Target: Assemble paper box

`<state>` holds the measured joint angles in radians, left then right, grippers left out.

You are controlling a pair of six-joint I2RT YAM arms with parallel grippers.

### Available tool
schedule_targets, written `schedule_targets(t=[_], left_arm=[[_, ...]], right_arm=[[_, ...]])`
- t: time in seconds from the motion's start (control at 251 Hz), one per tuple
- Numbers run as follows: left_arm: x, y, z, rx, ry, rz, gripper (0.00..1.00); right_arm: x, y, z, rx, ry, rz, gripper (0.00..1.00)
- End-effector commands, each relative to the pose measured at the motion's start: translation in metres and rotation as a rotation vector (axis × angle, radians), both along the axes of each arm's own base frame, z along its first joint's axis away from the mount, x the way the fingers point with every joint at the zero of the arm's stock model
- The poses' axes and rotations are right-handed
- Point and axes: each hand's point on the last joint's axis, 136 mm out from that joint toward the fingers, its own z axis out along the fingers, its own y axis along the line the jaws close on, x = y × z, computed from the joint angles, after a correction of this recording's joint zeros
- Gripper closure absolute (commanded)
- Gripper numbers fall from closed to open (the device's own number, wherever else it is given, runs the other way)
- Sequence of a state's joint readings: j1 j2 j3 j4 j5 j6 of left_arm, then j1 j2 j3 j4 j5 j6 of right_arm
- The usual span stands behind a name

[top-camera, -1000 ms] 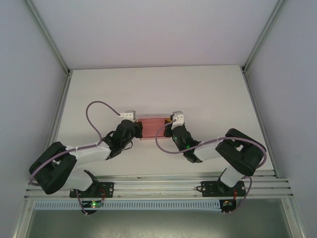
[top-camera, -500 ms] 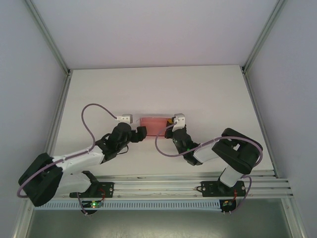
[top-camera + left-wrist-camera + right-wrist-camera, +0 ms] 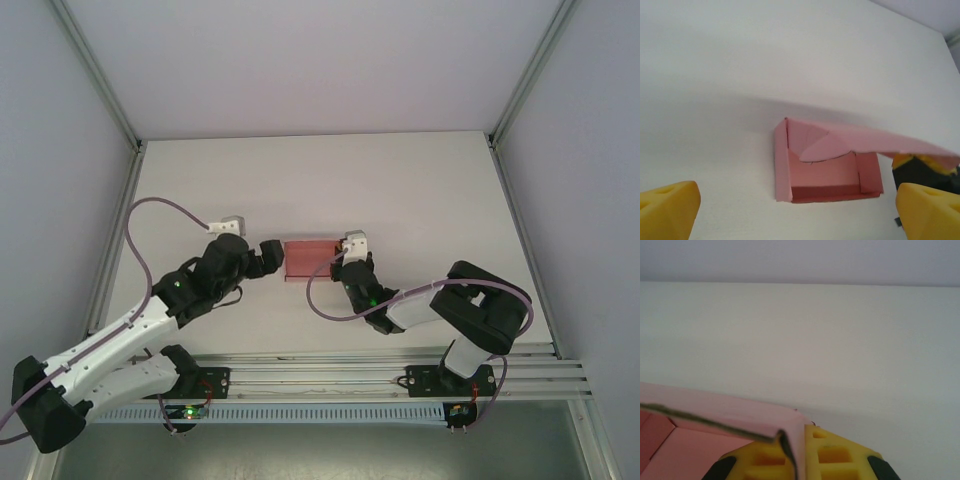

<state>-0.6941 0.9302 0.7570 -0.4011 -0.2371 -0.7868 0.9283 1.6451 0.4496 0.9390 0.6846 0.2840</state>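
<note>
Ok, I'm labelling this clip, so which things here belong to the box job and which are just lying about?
Job:
- paper box, pink, top flap up
- right gripper, shut on that flap
- left gripper, open, near the box's left end

Not the job:
- table
- purple cables on the arms

Matt pink paper box (image 3: 825, 175), smooth white table (image 3: 740, 60)

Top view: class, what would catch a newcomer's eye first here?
A pink paper box lies in the middle of the white table, its lid flap raised over the open tray. The right gripper is shut on its right edge; the left gripper stands open beside its left end.
</note>
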Motion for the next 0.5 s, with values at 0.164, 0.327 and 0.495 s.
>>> schedule_targets(t=[0.164,0.327,0.495], left_arm=[[0.044,-0.004,-0.03,-0.112,0.281,0.049,0.0],[0.071,-0.027,-0.05,-0.203,0.324,0.012,0.0],[0.08,-0.033,-0.078,-0.207,0.384,-0.002,0.04]], right_arm=[[-0.009,0.002,-0.036,-0.163,0.067,0.029,0.9],[-0.013,0.001,-0.042,-0.157,0.079,0.043,0.89],[-0.015,-0.001,-0.044,-0.151,0.088,0.043,0.87]])
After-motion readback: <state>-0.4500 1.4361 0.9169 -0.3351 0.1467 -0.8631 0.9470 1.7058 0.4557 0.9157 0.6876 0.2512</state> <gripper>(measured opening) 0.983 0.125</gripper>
